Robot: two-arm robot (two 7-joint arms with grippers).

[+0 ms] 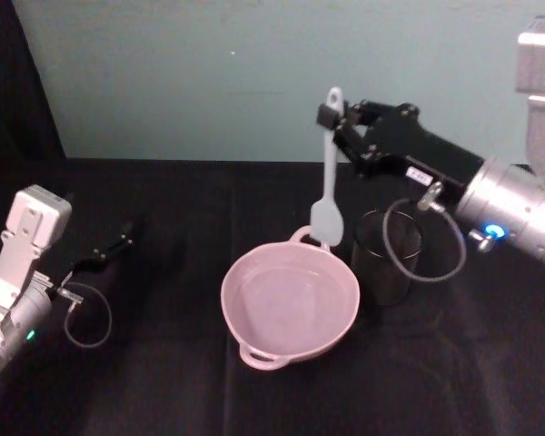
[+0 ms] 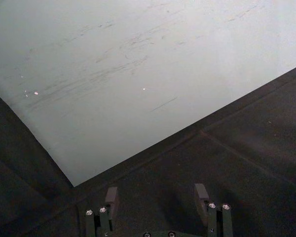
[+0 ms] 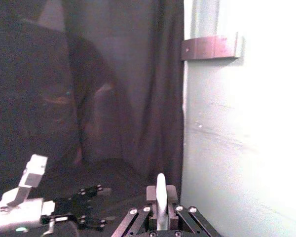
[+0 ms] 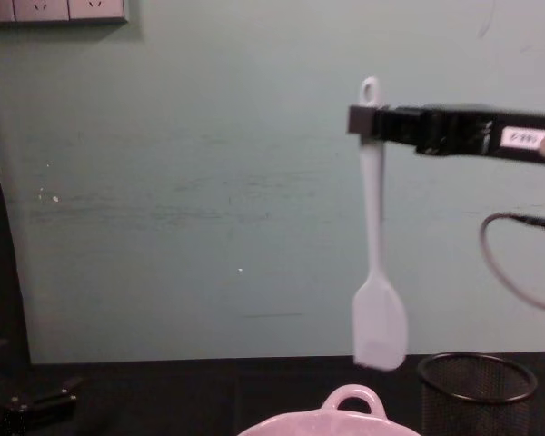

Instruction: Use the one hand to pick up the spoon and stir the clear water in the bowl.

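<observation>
Head view: right pincer [image 1: 331, 116] grips spoon [image 1: 328, 195] upright over water-filled bowl [image 1: 291, 304]; left pincer [image 1: 118, 243] released.

The right claw [image 1: 330, 120] reaches in level above the black counter [image 1: 163, 381], its fingers clamped on the upper handle of the white spatula [image 1: 328, 195], just under the eyelet. The spatula hangs upright below the claw, blade down, over the far rim of the pink bowl [image 1: 290, 304]. A black wire-mesh cup [image 1: 387, 257] stands beneath the claw's body, beside the bowl. Well away across the counter rests the left claw [image 1: 118, 243].
</observation>
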